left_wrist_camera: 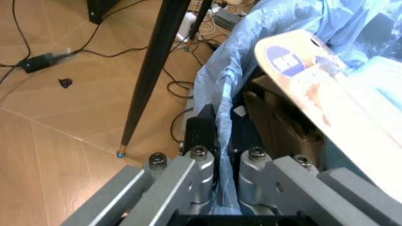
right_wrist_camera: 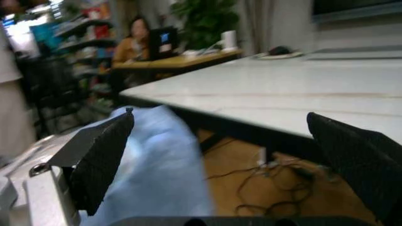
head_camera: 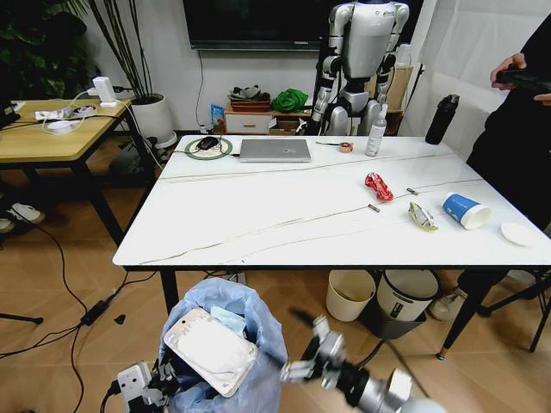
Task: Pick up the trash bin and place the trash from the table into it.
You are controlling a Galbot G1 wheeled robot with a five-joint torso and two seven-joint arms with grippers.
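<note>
The trash bin (head_camera: 245, 340), lined with a crinkly light-blue bag (left_wrist_camera: 251, 42), hangs low in front of the table (head_camera: 258, 224). A flat white pouch (head_camera: 211, 351) lies in its mouth. My left gripper (head_camera: 148, 385) is shut on the bin's rim, its fingers (left_wrist_camera: 199, 136) pinching the bag. To the bin's right, my right gripper (head_camera: 312, 351) is open, its dark pads (right_wrist_camera: 103, 150) spread wide beside the blue bag (right_wrist_camera: 160, 160). On the table's right part lie a red wrapper (head_camera: 379, 186), a yellowish wrapper (head_camera: 422, 215) and a blue-and-white cup (head_camera: 466, 210) on its side.
A silver laptop (head_camera: 275, 150), a spray bottle (head_camera: 375, 131) and a black bottle (head_camera: 442, 119) stand at the table's far side. Under the table sit a cream bin (head_camera: 349, 294) and a dark grey bin (head_camera: 405, 301). A wooden desk (head_camera: 52, 138) is left; a person's sleeve (head_camera: 525, 129) is at right.
</note>
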